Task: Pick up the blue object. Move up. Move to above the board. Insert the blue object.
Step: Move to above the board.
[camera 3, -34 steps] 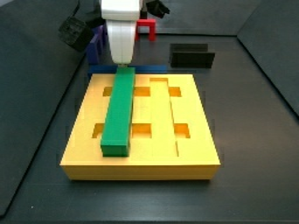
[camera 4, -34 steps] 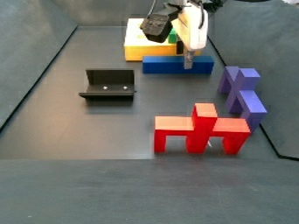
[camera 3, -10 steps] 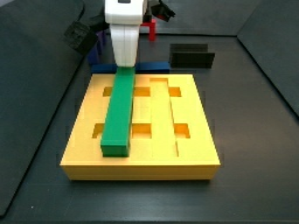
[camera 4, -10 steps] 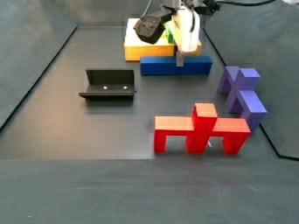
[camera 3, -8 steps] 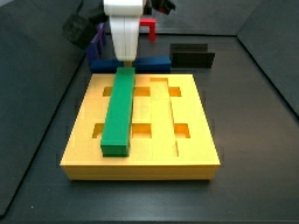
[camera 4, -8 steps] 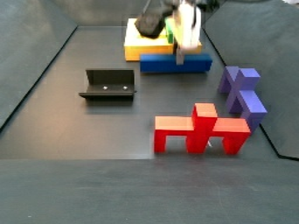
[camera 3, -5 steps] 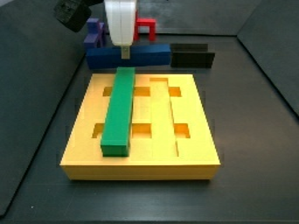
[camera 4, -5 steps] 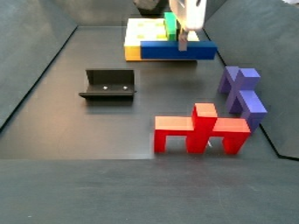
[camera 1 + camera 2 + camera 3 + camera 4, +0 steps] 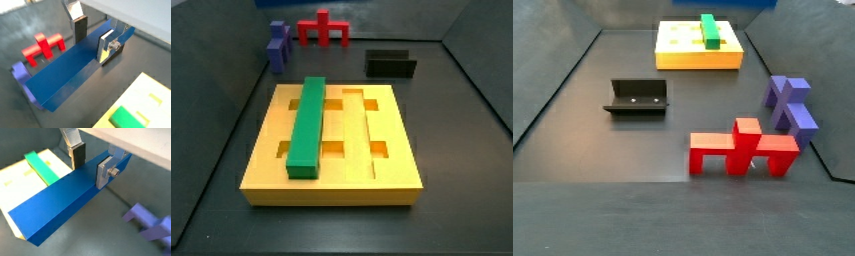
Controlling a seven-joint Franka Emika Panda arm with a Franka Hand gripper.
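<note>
In both wrist views the gripper [image 9: 92, 35] has its fingers [image 9: 105, 172] clamped on the long sides of the blue object [image 9: 67, 205], a long dark blue bar held lifted above the dark surface [image 9: 40, 20]; neither side view shows the gripper, and both show only part of the bar at the top edge. The board [image 9: 334, 160], a thick yellow slab, lies on the surface with a green bar [image 9: 307, 123] resting lengthwise in one groove. A red piece [image 9: 743, 148], a violet-blue block [image 9: 790, 102] and the dark fixture [image 9: 637, 97] stand apart from the board.

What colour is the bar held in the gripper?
Dark blue; the blue object in the gripper shows best in a wrist view.
</note>
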